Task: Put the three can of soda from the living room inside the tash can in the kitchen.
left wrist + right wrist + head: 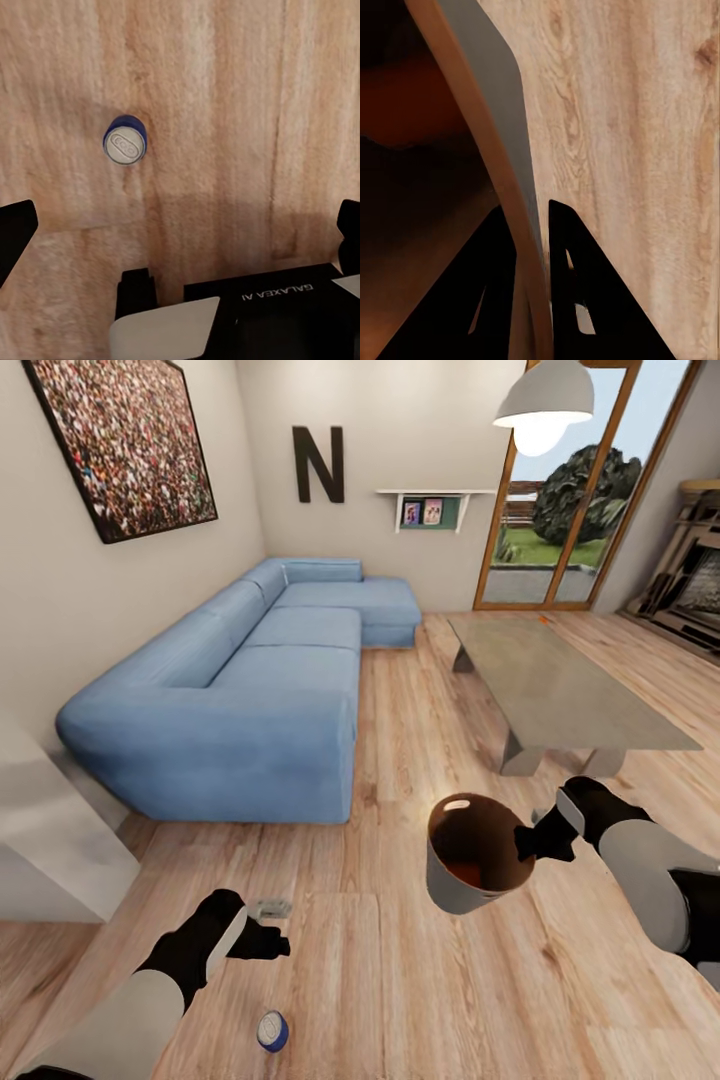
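Wooden floor [420, 960] bears blue can [272, 1030] near sofa [250, 690].

Bright even daylight from glass door [570, 490]; soft shadows; edges perhaps slightly warped.

The bin [502, 150] is cut off in the right wrist view: just a strip of its rim and wall runs between the right gripper's [531, 247] fingers, and its inside falls into dark shadow, so any contents cannot be made out. In the head view the gripper covers part of the bin's right rim. The left gripper's [180, 225] fingertips are clipped by the left wrist picture's side edges. The blue can [272, 1031] shows mostly its silver top; its label is too small to read. The small grey object [270, 908] beside the left gripper is too blurred to identify.
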{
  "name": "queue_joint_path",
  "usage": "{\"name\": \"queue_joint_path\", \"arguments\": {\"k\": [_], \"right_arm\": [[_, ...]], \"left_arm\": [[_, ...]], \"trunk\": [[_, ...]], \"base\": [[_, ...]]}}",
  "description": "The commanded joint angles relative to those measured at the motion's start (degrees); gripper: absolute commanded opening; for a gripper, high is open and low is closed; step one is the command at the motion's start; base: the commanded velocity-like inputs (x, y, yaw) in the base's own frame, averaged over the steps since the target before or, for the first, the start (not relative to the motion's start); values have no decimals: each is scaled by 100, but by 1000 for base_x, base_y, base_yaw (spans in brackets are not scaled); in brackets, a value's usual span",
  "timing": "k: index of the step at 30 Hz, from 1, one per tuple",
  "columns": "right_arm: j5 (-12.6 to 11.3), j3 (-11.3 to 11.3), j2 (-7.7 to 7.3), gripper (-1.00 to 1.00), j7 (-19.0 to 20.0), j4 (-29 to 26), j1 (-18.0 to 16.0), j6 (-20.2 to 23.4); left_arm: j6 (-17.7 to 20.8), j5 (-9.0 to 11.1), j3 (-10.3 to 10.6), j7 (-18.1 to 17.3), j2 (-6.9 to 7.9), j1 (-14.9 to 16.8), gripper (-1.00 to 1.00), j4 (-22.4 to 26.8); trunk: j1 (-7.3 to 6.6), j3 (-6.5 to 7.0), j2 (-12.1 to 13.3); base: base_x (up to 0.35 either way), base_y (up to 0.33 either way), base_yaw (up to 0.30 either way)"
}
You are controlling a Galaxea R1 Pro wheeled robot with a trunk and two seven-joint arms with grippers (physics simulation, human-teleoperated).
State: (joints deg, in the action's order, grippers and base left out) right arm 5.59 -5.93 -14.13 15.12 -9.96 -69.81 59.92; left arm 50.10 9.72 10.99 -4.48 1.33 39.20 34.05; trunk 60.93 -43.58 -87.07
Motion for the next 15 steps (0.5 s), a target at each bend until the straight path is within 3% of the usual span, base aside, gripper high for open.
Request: {"name": "queue_joint_path", "arguments": {"k": [1, 7, 15], "right_arm": [[-45, 77, 54, -100, -100, 1, -5, 8], [37, 305, 113, -100, -412, 3, -5, 8], [30, 297, 137, -100, -463, 11, -4, 8]], "left_arm": [[4, 2, 0, -4, 4, 0, 100, 7], [11, -2, -1, -1, 5, 0, 100, 3], [17, -13, -28, 15, 15, 8, 100, -26]], "trunk": [[22, -27, -42], [154, -189, -283], [329, -404, -604]], "base": [[0, 0, 76], [0, 0, 79], [0, 0, 80]]}}
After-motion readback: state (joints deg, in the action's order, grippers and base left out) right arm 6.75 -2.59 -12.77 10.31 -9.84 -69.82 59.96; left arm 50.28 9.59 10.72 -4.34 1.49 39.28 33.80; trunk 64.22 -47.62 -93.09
